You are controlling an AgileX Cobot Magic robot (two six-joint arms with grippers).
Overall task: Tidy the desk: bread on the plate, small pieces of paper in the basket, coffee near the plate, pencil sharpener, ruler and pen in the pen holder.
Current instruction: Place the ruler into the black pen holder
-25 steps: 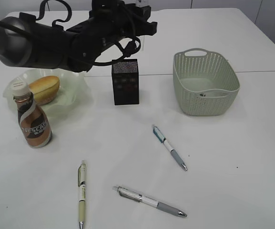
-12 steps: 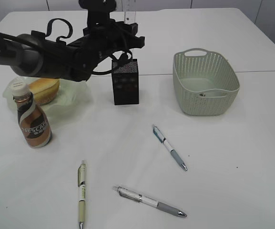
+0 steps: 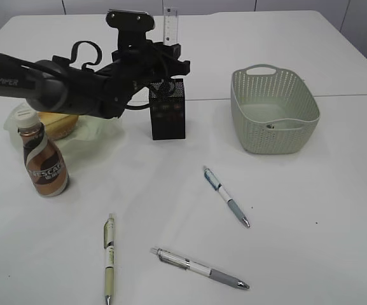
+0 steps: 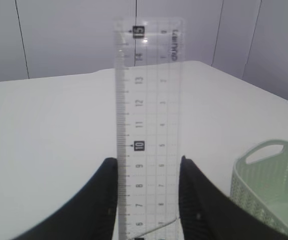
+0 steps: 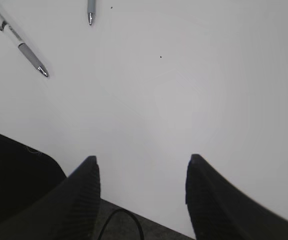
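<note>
White desk (image 3: 297, 210), grey wall panels, left fingers (image 4: 104, 200) clamping ruler (image 4: 148, 130), right fingers (image 5: 86, 195) wide

Left arm (image 3: 75, 86): it has swung from lying across the top left of the exterior view to reaching lower, so its body now hides more of the plate (image 3: 100, 130) and the upper part of the bread (image 3: 56, 124).
Left gripper (image 3: 169, 49): it has moved down and slightly left until it sits directly above the pen holder (image 3: 168, 109), where earlier it hung higher and further back.
Ruler (image 3: 170, 27): pinched upright between the fingers (image 4: 101, 200), it has come into plain sight above the holder; a second ago it was barely visible at the frame's top edge.
</note>
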